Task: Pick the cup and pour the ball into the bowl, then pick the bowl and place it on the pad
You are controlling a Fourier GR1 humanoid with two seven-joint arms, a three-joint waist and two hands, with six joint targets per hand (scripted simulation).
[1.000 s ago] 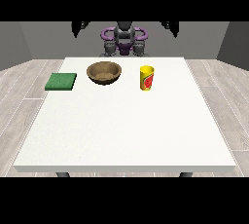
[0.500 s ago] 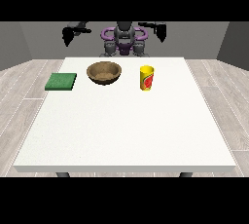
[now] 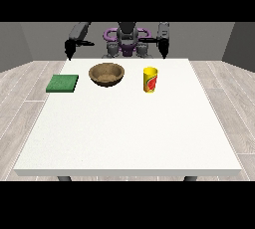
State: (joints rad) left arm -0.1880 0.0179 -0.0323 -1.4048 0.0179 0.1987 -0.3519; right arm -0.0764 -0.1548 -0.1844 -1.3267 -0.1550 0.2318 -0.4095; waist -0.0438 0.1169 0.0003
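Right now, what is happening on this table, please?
Nothing is being handled yet. A robot stands behind the white table with both arms raised; the hand at the view's left and the hand at the view's right hang near the far edge, holding nothing. The yellow cup, the wooden bowl and the green pad stand apart, untouched.

I read the bowl (image 3: 106, 74) left of centre as wood — brown, matt, with a speckled grain inside. The yellow cup (image 3: 150, 79) to its right looks like smooth plastic with a red printed mark, and the green pad (image 3: 63, 83) at the left looks flat and matt. The white table (image 3: 129, 133) under them is smooth with no shine — an even, dull finish.
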